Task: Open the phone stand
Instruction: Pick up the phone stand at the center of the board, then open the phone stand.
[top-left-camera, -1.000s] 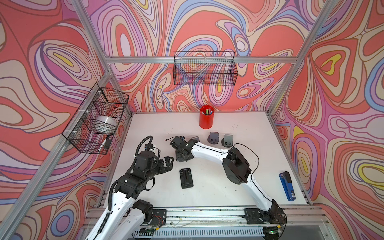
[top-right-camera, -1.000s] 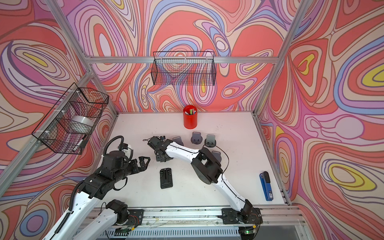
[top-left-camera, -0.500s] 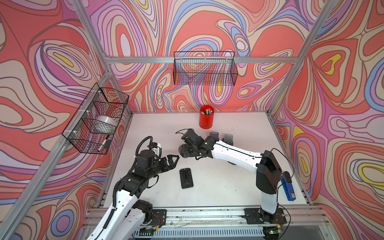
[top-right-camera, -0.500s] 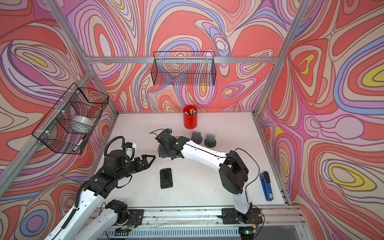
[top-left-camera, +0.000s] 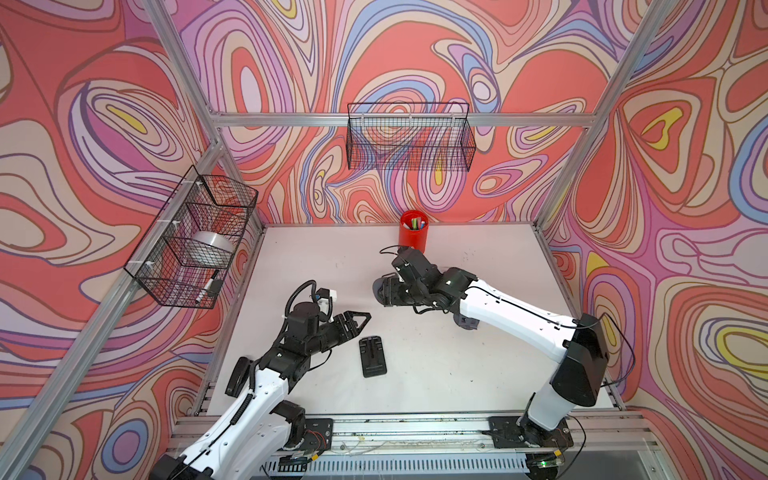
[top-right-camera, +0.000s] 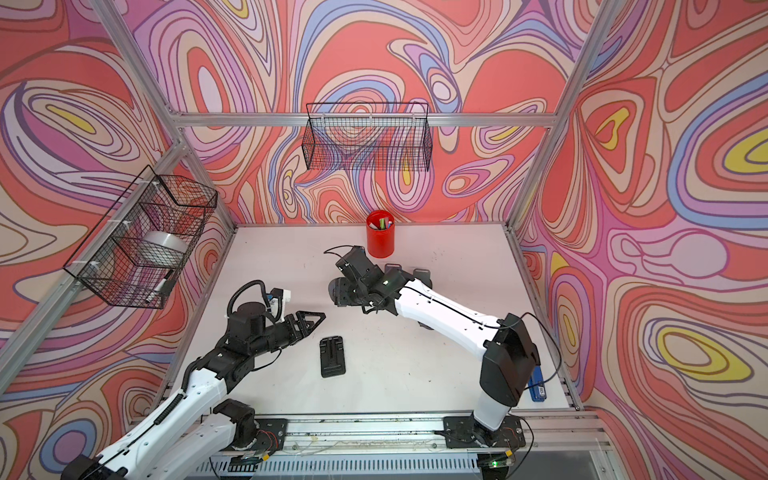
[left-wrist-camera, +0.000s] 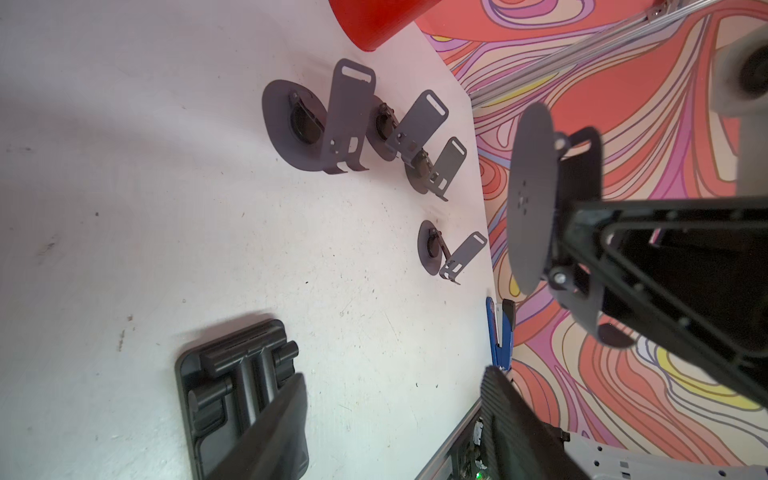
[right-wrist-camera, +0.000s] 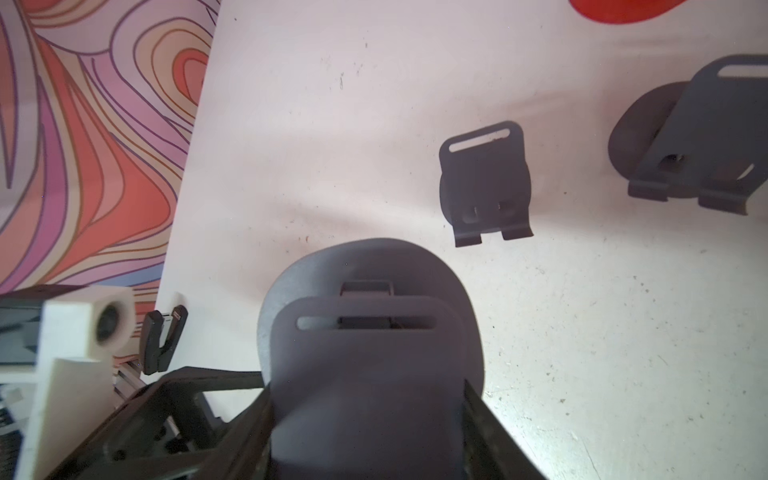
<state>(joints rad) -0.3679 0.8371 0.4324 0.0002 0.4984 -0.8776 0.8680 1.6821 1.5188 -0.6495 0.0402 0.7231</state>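
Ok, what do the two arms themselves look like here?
Both the left arm and right arm have white shells with black joints and black wrists. Thin black cables run along them; one loops above the left wrist. The jaws are black, triangular open frames.

The right jaws hold a grey phone stand (left-wrist-camera: 532, 199) above the table (left-wrist-camera: 166, 208).
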